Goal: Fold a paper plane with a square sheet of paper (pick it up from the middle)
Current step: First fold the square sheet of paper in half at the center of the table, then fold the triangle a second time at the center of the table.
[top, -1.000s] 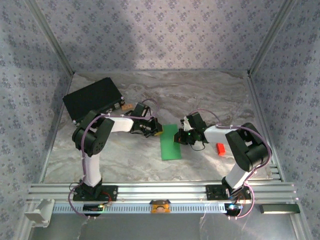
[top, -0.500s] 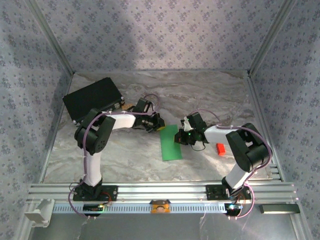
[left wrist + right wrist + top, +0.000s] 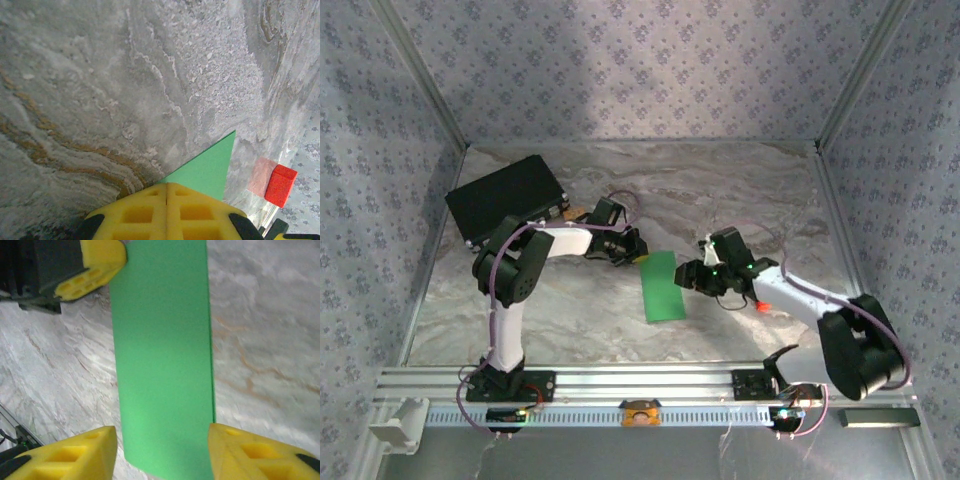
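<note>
The green sheet of paper (image 3: 663, 286) lies flat on the marbled table as a long narrow rectangle. A paper plane is out of view. My left gripper (image 3: 636, 257) is shut, its yellow tips (image 3: 166, 184) down at the sheet's far left corner (image 3: 207, 170), with nothing seen between them. My right gripper (image 3: 688, 278) is open at the sheet's right edge. In the right wrist view its yellow fingers (image 3: 162, 440) straddle the width of the paper (image 3: 162, 355) without touching it. The left gripper's finger (image 3: 95, 265) shows at the far corner.
A small red block (image 3: 760, 299) sits on the table under the right forearm, also in the left wrist view (image 3: 280, 185). A black rectangular case (image 3: 505, 197) lies at the back left. Patterned walls enclose the table on three sides.
The right gripper has opened and let go of the paper's right edge, and its arm has swung out to the right. The left gripper shifted slightly toward the sheet's far corner.
</note>
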Action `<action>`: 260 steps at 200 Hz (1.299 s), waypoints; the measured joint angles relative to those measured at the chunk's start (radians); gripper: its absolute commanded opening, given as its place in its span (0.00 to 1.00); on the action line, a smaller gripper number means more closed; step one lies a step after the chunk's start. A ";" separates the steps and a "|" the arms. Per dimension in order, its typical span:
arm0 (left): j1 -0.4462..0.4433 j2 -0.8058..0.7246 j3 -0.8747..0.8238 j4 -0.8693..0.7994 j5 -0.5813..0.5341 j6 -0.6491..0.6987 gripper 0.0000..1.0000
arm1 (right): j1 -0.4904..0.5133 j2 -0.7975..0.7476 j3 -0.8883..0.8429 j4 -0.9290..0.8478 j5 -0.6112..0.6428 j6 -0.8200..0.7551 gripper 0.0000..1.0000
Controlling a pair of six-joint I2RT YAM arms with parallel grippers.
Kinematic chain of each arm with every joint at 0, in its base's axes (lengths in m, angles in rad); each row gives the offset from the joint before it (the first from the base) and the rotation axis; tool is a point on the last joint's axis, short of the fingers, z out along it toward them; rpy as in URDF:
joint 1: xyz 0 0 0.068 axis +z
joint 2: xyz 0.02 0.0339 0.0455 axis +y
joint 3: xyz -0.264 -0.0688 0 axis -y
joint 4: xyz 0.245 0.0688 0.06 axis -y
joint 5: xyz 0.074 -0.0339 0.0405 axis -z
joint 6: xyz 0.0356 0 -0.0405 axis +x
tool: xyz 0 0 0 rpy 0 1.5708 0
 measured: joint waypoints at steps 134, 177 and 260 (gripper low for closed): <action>0.000 0.001 0.000 0.002 0.003 -0.003 0.05 | 0.070 -0.006 -0.108 -0.043 -0.096 0.114 0.47; 0.000 0.002 0.000 0.003 0.003 -0.003 0.05 | 0.076 0.030 -0.117 -0.034 -0.108 0.133 0.42; 0.000 0.003 0.000 0.006 0.007 -0.003 0.05 | 0.090 0.053 -0.089 0.029 -0.122 0.166 0.39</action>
